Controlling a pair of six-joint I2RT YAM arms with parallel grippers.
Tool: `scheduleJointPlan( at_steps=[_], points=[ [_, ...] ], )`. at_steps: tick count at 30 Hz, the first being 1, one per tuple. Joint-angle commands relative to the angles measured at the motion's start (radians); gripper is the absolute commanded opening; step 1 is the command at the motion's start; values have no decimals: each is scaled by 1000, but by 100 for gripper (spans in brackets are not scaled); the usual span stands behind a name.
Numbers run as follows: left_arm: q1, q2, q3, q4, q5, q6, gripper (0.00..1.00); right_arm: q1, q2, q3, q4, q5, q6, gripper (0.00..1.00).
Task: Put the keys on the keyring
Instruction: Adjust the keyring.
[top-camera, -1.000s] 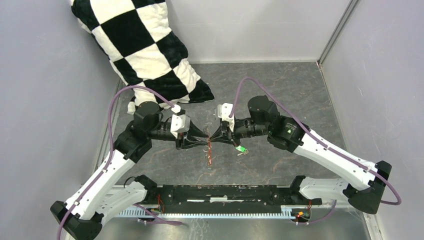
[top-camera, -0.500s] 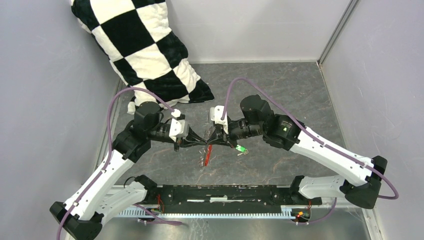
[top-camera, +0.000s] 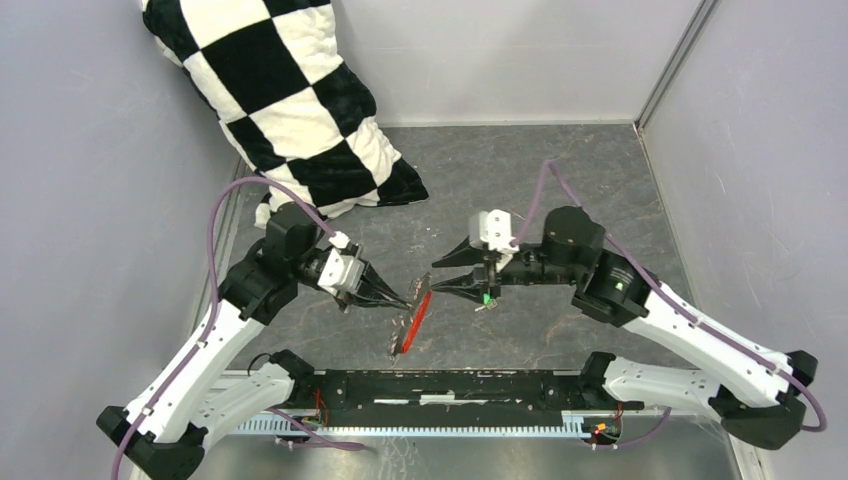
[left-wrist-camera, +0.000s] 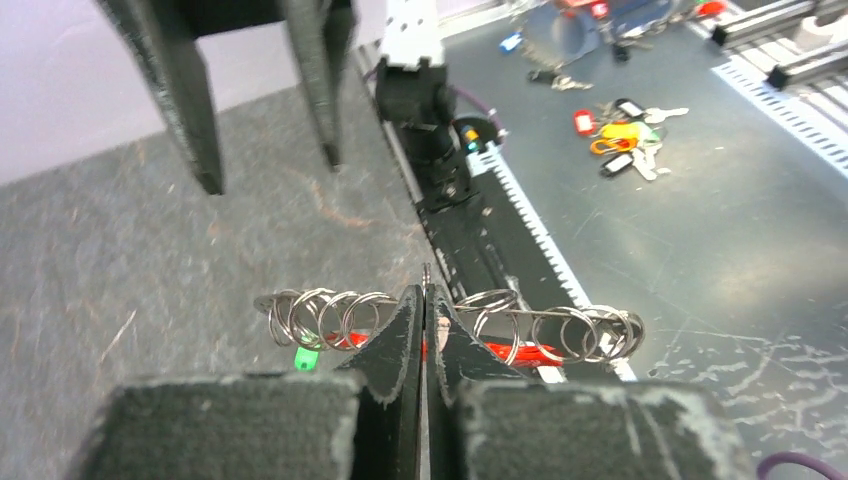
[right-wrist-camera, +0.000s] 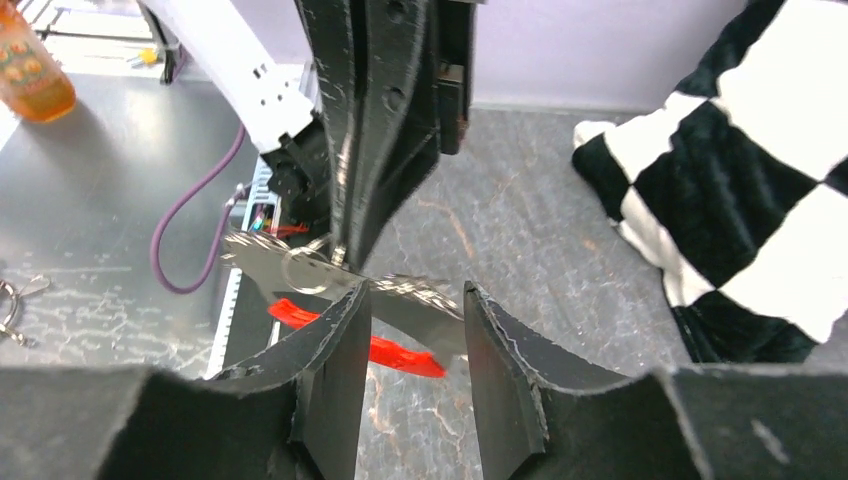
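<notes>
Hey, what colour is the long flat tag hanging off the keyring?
Bright red. The tag on the keyring shows best in the top external view.

Robot lab cell: grey partition walls (top-camera: 70, 180), slotted mounting rail (top-camera: 430, 431).

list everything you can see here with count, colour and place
table: one, dark grey, walled on three sides
keyring: one, silvery rings with a red tag, mid-table
green-headed key: one, on the table just right of the keyring
cushion: one, black and white checks, far left corner
metal bench: one, silver-grey, past the table's near edge
bunch of keys: one, red, yellow and black tags, on the bench
bottle: one, orange, on the bench
cables: two, purple, one along each arm
arms: two, white and black, bases at the near edge
left fingers: black, shut on a keyring ring
right fingers: black, open, facing the keyring
</notes>
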Motion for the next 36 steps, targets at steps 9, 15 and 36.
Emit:
scheduleJointPlan(
  at_steps=[9,15,36],
  points=[
    [-4,-28,76,212,391,45,2,-47,-125,-136,266,-88,126,47],
    [-7,-22,92,246,398,80,2,-48,-154,-164,379,-137,180,47],
    [-50,32,128,434,332,-36,2,-34,-198,-360,790,-201,333,43]
  ],
)
